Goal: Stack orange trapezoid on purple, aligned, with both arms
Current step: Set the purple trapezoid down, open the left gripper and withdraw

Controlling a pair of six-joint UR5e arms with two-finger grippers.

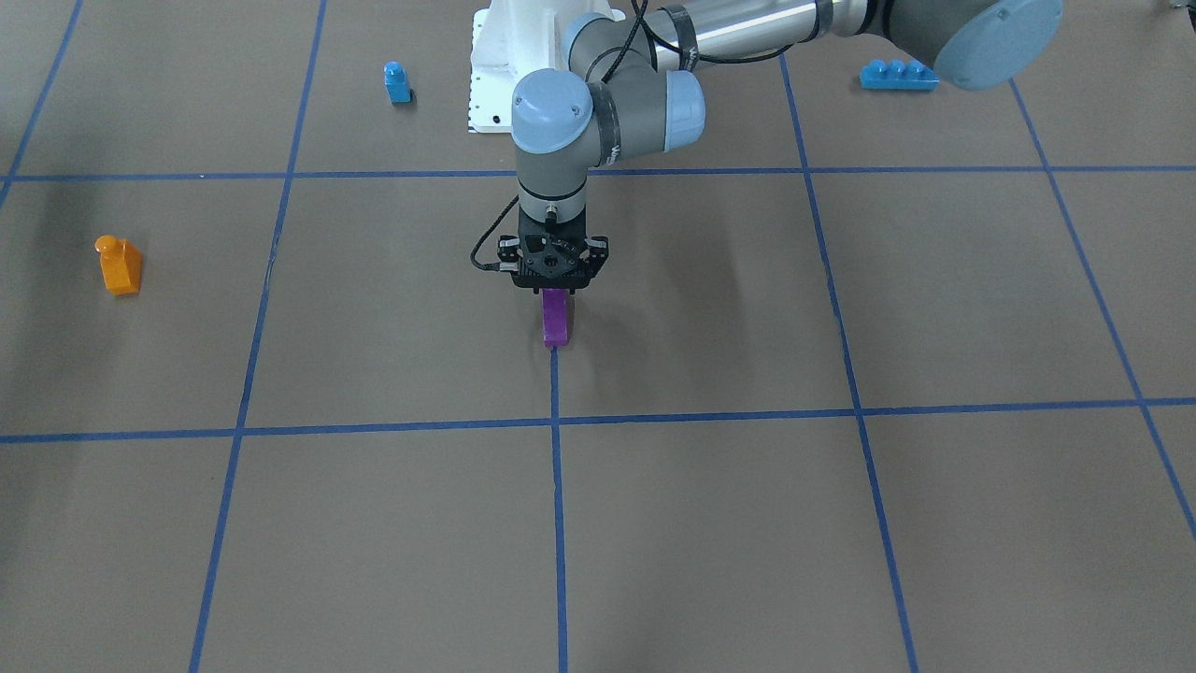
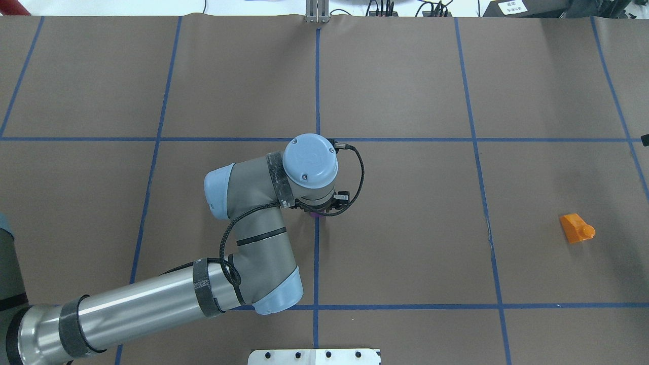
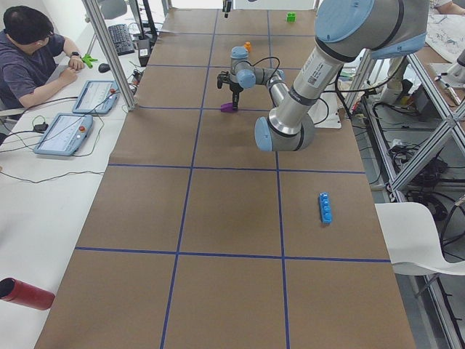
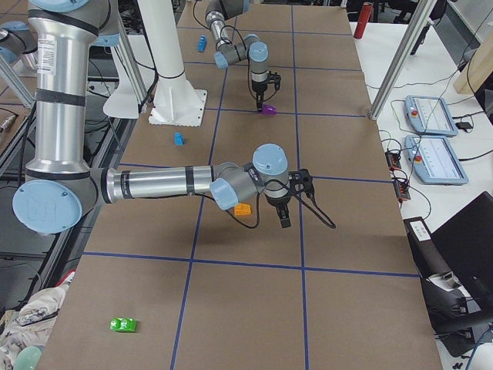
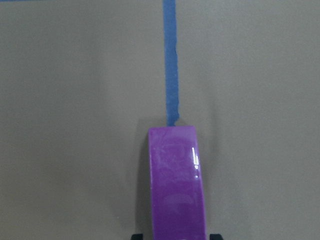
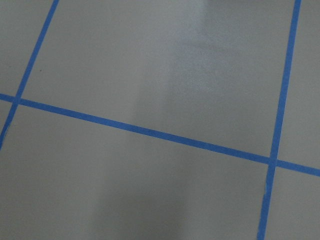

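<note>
**Entry: purple between opening jaws of left end effector; orange trapezoid alone at the far right**

My left end effector (image 1: 558,292) points straight down over the middle of the surface (image 1: 747,523), jaws opening around the purple (image 1: 555,320). The brick's upper end is between the jaws. Its lower end meets the tip of a blue tape line (image 5: 171,60). In the left wrist view the purple fills the bottom centre, with a dark jaw edge on each flank. Its lower end rests on the surface.

The orange trapezoid (image 2: 575,228) sits on the surface far to my right, well apart from the purple, with nothing touching it.

My right end effector (image 4: 283,217) shows in both side views. It hangs above the surface, fingers down. I cannot tell whether its jaws are apart or together. The right wrist view shows only brown surface and crossing tape lines.

Also noted: a small blue single-stud brick (image 1: 397,82) and a long blue brick (image 1: 897,75), one on each side of my white base (image 1: 491,93).
</note>
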